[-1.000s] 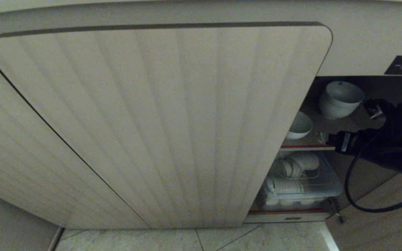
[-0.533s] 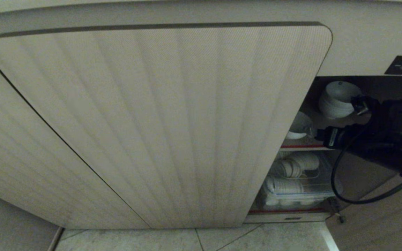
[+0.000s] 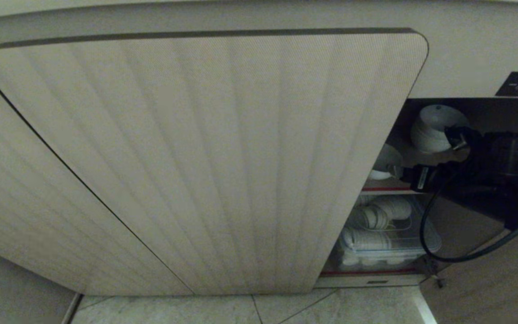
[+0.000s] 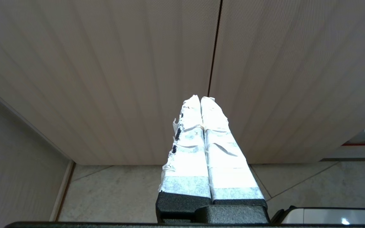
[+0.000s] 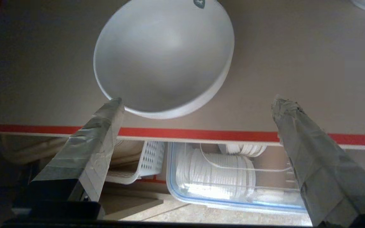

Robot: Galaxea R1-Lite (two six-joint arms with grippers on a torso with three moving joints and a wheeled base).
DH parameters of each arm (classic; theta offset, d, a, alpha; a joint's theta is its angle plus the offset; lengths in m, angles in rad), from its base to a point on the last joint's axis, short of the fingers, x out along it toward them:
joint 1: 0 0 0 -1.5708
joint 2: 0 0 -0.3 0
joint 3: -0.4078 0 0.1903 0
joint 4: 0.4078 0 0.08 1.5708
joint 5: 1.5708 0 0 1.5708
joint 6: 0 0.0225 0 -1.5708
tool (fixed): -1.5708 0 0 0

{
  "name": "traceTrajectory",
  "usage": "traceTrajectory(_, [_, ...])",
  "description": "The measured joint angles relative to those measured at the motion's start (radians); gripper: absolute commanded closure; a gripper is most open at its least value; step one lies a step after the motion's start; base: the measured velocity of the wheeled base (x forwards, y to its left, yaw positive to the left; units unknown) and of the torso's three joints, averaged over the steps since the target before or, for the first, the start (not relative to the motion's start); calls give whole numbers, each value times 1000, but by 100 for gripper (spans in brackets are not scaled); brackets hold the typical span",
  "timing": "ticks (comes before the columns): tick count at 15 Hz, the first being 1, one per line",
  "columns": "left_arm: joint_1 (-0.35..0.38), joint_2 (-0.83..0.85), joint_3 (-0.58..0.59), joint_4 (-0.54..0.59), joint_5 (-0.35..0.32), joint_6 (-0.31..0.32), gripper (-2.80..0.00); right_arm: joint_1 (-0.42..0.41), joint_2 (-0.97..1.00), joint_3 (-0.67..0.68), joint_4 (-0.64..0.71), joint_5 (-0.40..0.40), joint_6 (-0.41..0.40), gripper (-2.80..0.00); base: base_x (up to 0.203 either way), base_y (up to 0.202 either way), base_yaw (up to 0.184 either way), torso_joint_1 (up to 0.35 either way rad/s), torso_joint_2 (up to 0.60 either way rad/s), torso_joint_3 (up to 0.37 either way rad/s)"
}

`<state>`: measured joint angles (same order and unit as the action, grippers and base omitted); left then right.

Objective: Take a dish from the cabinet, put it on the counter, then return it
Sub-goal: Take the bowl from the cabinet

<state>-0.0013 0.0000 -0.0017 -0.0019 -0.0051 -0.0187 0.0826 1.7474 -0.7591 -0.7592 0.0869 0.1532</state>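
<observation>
Setting: cabinet [image 3: 205, 153], one door swung wide.
Right gripper [image 5: 198, 104]: jaws spread wide, nothing held, at the shelf [image 5: 296, 79] edge.
Dish [image 5: 163, 57]: upright on that shelf, just ahead.
Left gripper [image 4: 201, 104]: clenched, parked facing the doors.

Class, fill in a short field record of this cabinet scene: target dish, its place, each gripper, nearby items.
target: small round white bowl
place: grey-brown cabinet shelf with red-striped edge, near its front
right gripper: open, taped fingers at the bowl's near rim, not gripping
left gripper: shut, facing beige ribbed door
nearby: stack of white bowls; clear lidded container on the level below
</observation>
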Motion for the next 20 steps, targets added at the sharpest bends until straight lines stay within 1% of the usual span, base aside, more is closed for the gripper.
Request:
traceTrajectory(2, [0, 0, 0, 0, 0, 0, 0, 0, 13, -2, -27, 0, -2, -280, 0, 0, 0, 0, 0, 0])
traceTrajectory(5, [0, 0, 0, 0, 0, 0, 0, 0, 28, -14, -18, -1, -3, -280, 0, 0, 0, 0, 0, 0])
traceTrajectory(9, [0, 0, 0, 0, 0, 0, 0, 6, 47, -73, 33, 0, -2, -280, 0, 0, 0, 0, 0, 0])
traceTrajectory(13, [0, 0, 0, 0, 0, 0, 0, 6, 67, -101, 46, 1, 8, -280, 0, 0, 0, 0, 0, 0])
traceTrajectory(17, [0, 0, 0, 0, 0, 0, 0, 5, 73, -138, 138, 0, 9, -280, 0, 0, 0, 0, 0, 0])
traceTrajectory(20, [0, 0, 0, 0, 0, 0, 0, 4, 85, -167, 160, 0, 9, -280, 0, 0, 0, 0, 0, 0])
